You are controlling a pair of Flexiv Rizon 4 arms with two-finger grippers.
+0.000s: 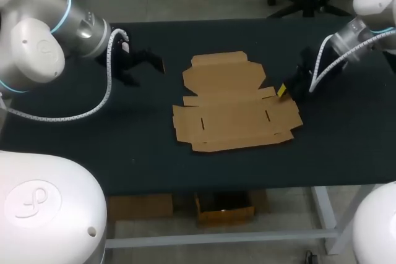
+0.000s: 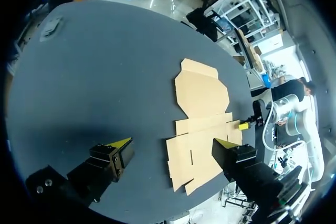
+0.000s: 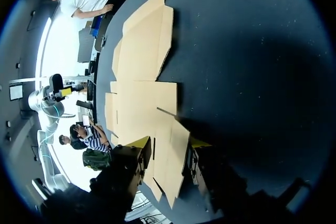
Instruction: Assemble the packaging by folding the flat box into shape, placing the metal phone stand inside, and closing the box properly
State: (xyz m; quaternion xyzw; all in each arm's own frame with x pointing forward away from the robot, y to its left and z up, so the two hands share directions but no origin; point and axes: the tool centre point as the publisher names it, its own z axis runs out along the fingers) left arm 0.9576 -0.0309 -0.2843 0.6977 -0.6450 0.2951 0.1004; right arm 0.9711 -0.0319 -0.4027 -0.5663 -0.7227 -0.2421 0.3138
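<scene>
Right gripper point(image 3: 169, 143) straddles the edge of the flat box point(image 1: 232, 100) with fingers still closing, left gripper point(image 2: 172, 142) hangs open, so nothing pins it and it probably skids when pushed.

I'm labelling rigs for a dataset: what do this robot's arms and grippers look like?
The left arm and right arm have rounded white links, silver-grey wrist sections and thin light-blue joint rings. A white coiled cable runs along each. The left gripper and right gripper are black, with two blocky fingers tipped yellow.
</scene>
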